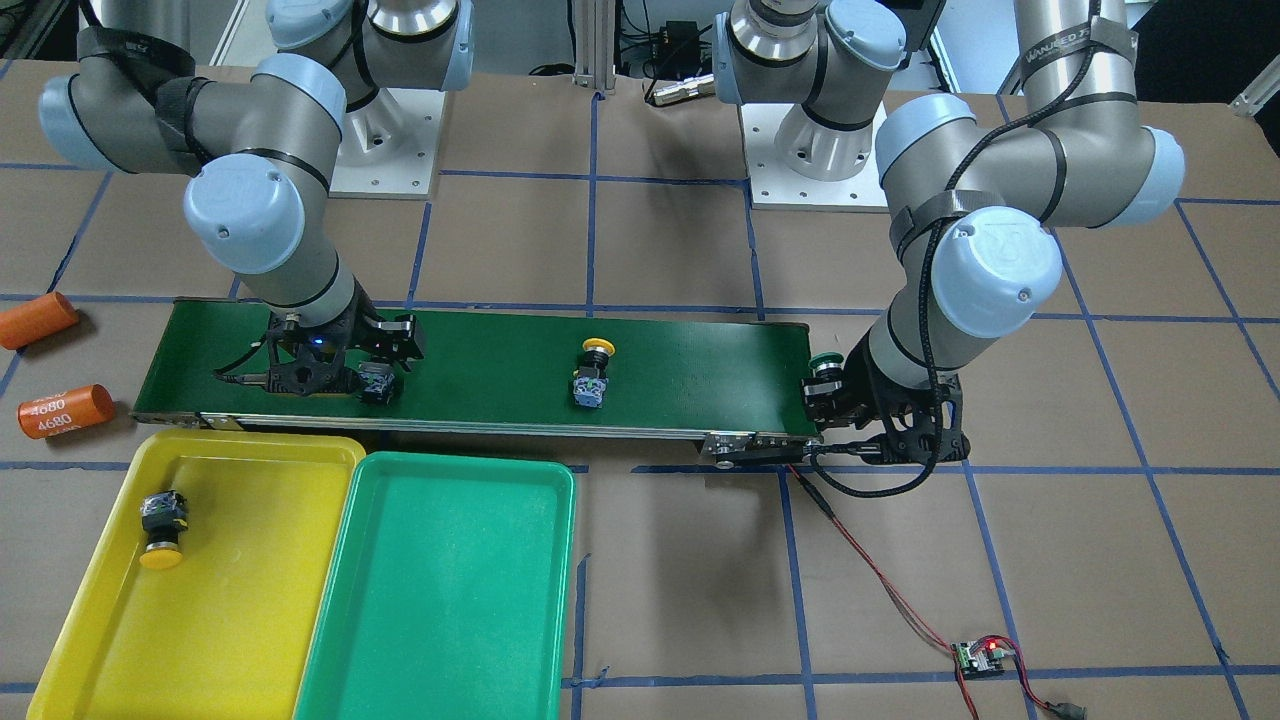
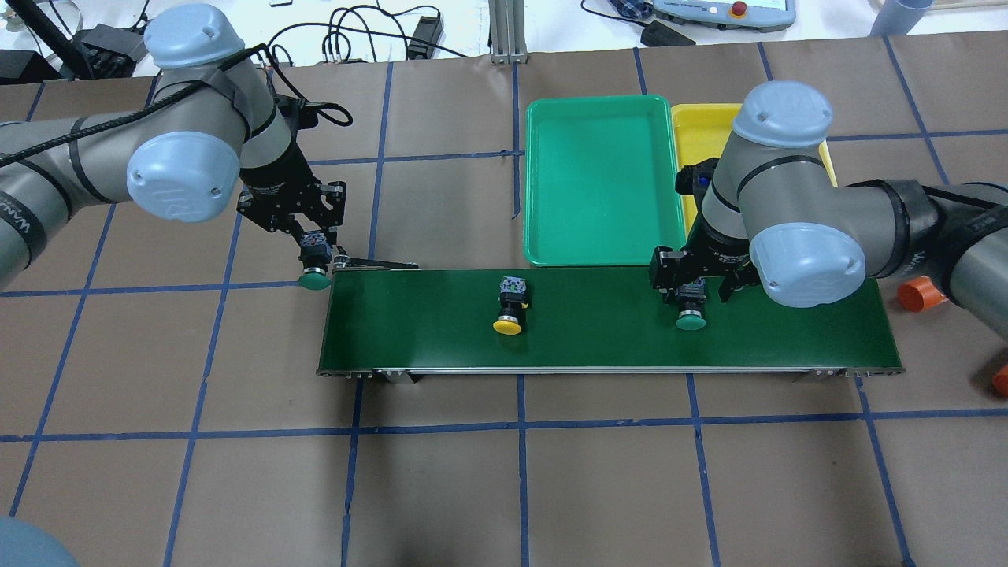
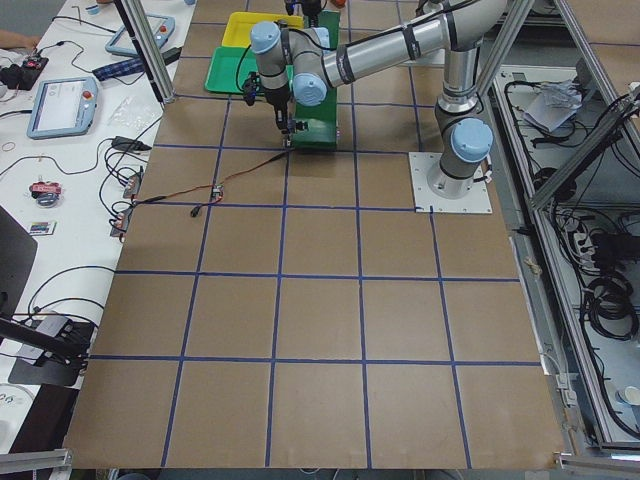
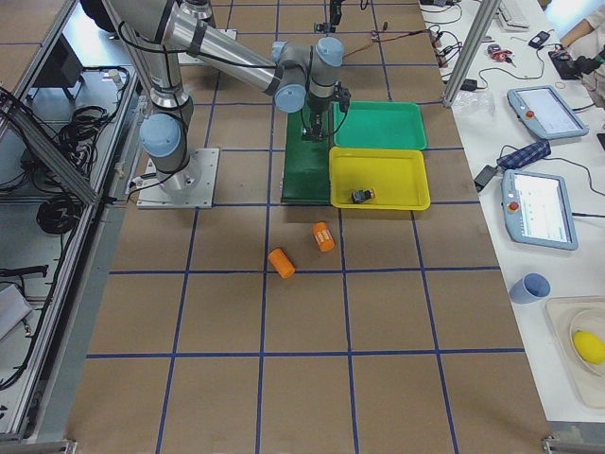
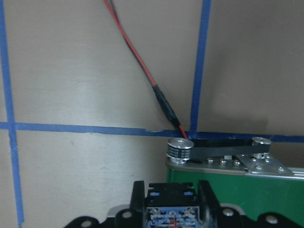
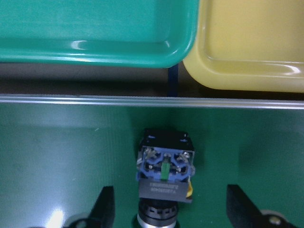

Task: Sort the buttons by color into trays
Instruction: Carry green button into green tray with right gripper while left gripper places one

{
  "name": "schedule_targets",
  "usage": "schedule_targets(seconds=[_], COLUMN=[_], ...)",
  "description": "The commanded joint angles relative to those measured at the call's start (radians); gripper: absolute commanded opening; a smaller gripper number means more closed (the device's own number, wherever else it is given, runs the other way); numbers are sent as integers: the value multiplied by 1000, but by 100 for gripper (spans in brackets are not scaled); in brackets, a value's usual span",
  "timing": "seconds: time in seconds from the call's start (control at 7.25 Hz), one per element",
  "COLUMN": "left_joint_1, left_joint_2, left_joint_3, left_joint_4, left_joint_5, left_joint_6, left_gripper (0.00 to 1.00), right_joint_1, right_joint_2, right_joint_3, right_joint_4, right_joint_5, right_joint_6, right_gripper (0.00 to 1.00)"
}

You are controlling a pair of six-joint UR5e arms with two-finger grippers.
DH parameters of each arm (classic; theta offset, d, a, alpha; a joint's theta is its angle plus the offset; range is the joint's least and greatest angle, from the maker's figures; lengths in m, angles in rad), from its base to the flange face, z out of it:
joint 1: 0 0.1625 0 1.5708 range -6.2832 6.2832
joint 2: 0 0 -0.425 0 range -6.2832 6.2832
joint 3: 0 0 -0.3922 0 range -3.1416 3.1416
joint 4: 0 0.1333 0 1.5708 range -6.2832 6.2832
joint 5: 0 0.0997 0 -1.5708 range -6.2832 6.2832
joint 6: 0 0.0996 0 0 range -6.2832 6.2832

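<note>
A green button (image 2: 315, 272) hangs at the conveyor's left end with my left gripper (image 2: 316, 250) shut on it; in the left wrist view its contact block (image 5: 171, 216) sits tight between the fingers (image 5: 137, 199). A second green button (image 6: 165, 173) lies on the belt between the wide-apart fingers (image 6: 105, 209) of my open right gripper (image 2: 693, 293). A yellow button (image 2: 510, 303) lies mid-belt. Another yellow button (image 1: 163, 525) rests in the yellow tray (image 1: 230, 640). The green tray (image 1: 440, 600) beside it holds nothing.
The long dark-green conveyor belt (image 2: 598, 339) runs across the table, with both trays along its far side in the overhead view. Two orange cylinders (image 1: 37, 320) (image 1: 67, 410) lie past the belt's end near the yellow tray. A red wire leads to a small controller board (image 1: 980, 655).
</note>
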Motion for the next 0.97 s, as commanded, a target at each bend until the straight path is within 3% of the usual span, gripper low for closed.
schedule_targets(seconds=[0.0,0.14,0.41,0.55,0.69,0.83], left_joint_1=[-13,-15,-21,-41,-56,-59], left_joint_2=[0,18,0,0,16,23], left_joint_3=[-76,-121,-139,-139,-140,-143], left_joint_4=[76,108,147,180,180,180], left_joint_5=[-2,-5,-3,-5,-5,-3], left_joint_6=[3,5,3,3,0,5], left_gripper=[0,0,0,0,17,99], right_joint_1=[-1,-1,-1,1,1,5], right_joint_2=[3,3,4,26,94,168], right_joint_3=[1,-2,-41,-121,-202,-279], right_joint_4=[2,-1,-5,-1,7,0], right_joint_5=[-4,-5,0,3,3,6], right_joint_6=[1,1,4,1,0,0], right_gripper=[30,17,16,17,18,18])
